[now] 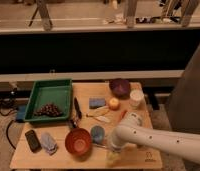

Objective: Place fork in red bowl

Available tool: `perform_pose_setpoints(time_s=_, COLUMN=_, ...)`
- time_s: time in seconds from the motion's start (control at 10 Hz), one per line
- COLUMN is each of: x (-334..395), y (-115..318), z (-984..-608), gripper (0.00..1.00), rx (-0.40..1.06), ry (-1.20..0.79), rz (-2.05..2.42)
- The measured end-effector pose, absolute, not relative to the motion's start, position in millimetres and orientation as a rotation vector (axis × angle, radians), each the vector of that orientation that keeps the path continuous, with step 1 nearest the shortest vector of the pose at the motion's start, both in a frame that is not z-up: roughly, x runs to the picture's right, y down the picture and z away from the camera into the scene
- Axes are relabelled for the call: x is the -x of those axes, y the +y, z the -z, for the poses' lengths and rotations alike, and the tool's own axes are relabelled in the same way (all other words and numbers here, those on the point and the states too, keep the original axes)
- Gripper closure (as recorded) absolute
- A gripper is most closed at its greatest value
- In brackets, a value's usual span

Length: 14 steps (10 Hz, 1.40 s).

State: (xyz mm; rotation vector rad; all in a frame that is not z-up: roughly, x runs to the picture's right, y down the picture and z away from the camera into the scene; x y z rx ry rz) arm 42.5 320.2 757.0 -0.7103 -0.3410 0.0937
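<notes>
The red bowl (78, 141) stands near the table's front edge, left of a small blue cup (97, 133). A slim pale utensil that looks like the fork (102, 119) lies flat at the table's middle, behind the blue cup. My white arm comes in from the right and bends down. The gripper (112, 153) hangs low over the front edge, just right of the bowl and in front of the cup. A thin pale streak (100, 145) runs between the bowl's rim and the gripper; I cannot tell what it is.
A green tray (49, 92) holding a dark bunch stands at the left. A black-handled utensil (77, 107), blue sponge (97, 102), yellow ball (113, 103), orange stick (122, 116), purple bowl (120, 87) and white cup (136, 97) fill the middle and back.
</notes>
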Motion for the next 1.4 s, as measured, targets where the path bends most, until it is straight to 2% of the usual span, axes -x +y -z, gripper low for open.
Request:
perform_pose_setpoints(time_s=0.1, x=-43, y=323, z=-760, gripper=0.24, rx=0.712, ry=-0.335, rz=-0.099)
perform_pose_setpoints(time_s=0.7, x=-40, y=325, z=-765, gripper=0.83, rx=0.714, ry=-0.315, rz=-0.095)
perform_pose_setpoints(time_s=0.9, x=-41, y=326, z=-764, gripper=0.98, rx=0.720, ry=-0.311, rz=-0.096)
perform_pose_setpoints(time_s=1.2, x=-47, y=323, z=-759, gripper=1.00, rx=0.719, ry=-0.311, rz=-0.090)
perform_pose_setpoints(time_s=1.4, x=-54, y=301, z=-743, gripper=1.00, rx=0.698, ry=-0.319, rz=-0.092)
